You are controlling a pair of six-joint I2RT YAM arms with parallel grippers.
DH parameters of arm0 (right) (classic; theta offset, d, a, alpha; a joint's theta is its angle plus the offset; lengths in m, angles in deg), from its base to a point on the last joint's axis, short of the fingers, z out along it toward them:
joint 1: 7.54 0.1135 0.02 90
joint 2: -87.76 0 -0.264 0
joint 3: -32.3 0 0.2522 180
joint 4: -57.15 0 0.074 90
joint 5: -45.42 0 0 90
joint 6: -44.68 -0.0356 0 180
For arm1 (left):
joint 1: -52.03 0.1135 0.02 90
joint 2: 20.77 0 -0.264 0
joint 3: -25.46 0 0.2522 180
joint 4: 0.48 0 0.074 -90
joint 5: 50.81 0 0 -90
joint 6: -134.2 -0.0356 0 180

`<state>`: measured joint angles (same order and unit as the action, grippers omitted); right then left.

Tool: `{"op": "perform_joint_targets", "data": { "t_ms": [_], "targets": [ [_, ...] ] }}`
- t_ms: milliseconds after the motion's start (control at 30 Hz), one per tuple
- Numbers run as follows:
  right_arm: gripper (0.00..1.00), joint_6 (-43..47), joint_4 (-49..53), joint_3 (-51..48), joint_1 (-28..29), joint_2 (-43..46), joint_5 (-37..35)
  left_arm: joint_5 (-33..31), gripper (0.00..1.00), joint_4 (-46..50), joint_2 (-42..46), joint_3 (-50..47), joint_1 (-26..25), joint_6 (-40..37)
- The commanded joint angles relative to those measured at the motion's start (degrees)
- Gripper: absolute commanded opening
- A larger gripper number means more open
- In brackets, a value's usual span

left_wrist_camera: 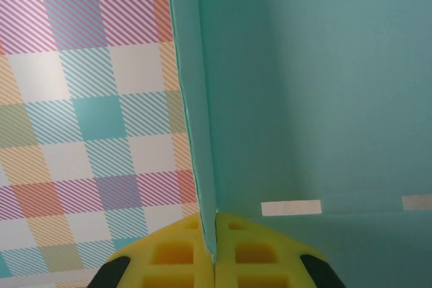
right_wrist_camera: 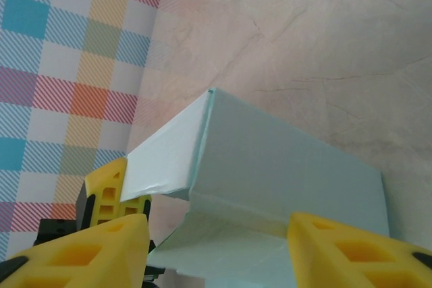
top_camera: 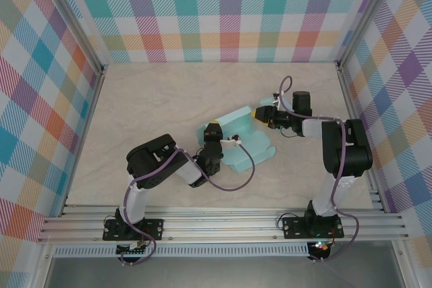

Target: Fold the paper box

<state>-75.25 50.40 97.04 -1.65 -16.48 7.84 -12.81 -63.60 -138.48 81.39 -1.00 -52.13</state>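
The teal paper box (top_camera: 237, 141) lies partly folded in the middle of the table, with one panel standing up. My left gripper (top_camera: 215, 126) is shut on the upper edge of that upright panel (left_wrist_camera: 202, 133), whose thin edge runs between the yellow pads (left_wrist_camera: 175, 254). The box's inner face (left_wrist_camera: 310, 99) spreads to the right. My right gripper (top_camera: 259, 114) stands at the box's right end, open, its yellow fingers (right_wrist_camera: 88, 251) wide apart on either side of the folded wall (right_wrist_camera: 283, 166) and lower flap. The left arm's yellow fingers (right_wrist_camera: 106, 190) show behind the white panel.
Plaid walls (top_camera: 223, 11) enclose the beige table (top_camera: 148, 99) at the back and both sides. An aluminium rail (top_camera: 223, 224) with both arm bases runs along the near edge. Purple cables (top_camera: 236, 183) loop beside the left arm.
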Motion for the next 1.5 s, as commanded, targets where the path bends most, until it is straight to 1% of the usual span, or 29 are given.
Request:
{"op": "perform_joint_targets", "data": {
  "t_ms": [0,100,200,300,400,467,533,733,933,1000,1100,1233,1367,1467],
  "targets": [
    [0.58,-0.9,-3.9,-0.7,-0.05,2.55,3.0,-0.27,0.0,-0.73,-1.11,0.79,0.48,-0.48],
    [0.61,-0.21,-2.84,-0.97,-0.65,4.19,0.61,-0.24,0.0,-0.73,-1.03,0.72,0.48,-0.46],
    [0.6,2.26,2.3,-0.26,-1.36,5.73,-3.35,-0.29,0.0,-0.73,-1.22,0.79,0.47,-0.52],
    [0.57,6.09,7.86,0.37,-1.52,6.44,-7.21,-0.28,0.0,-0.73,-1.16,0.78,0.48,-0.61],
    [0.53,8.11,9.88,-0.13,-1.51,6.12,-8.91,-0.29,0.0,-0.64,-1.21,0.78,0.47,-0.66],
    [0.51,8.32,9.43,-0.64,-1.51,5.4,-8.9,-0.36,0.0,-0.64,-1.41,0.85,0.48,-0.74],
    [0.5,7.3,6.86,-1.52,-1.66,4.75,-7.2,-0.35,0.0,-0.64,-1.64,0.87,0.47,-0.7],
    [0.53,4.21,0.9,-2.53,-1.89,5.32,-1.94,-0.45,0.0,-0.64,-1.96,1.01,0.48,-0.83],
    [0.54,3.92,5.2,0.07,-4.73,8.62,-5.36,-0.43,0.0,-0.64,-1.91,1.0,0.48,-0.82],
    [0.5,3.24,6.93,1.74,-5.53,8.16,-6.96,-0.4,0.0,-0.64,-1.94,0.99,0.47,-0.79],
    [0.4,3.21,11.01,5.07,-5.73,6.11,-11.12,-0.45,0.0,-0.64,-2.08,1.01,0.48,-0.79],
    [0.33,3.5,13.93,10.02,-5.79,1.75,-11.92,-0.45,0.0,-0.64,-2.05,1.06,0.48,-0.88],
    [0.29,4.47,16.57,13.93,-5.12,-1.45,-12.19,-0.5,0.0,-0.65,-2.08,1.01,0.48,-0.88],
    [0.28,6.59,20.04,16.68,-3.77,-3.37,-13.55,-0.53,0.0,-0.64,-2.08,1.14,0.48,-0.96]
  ]
}}
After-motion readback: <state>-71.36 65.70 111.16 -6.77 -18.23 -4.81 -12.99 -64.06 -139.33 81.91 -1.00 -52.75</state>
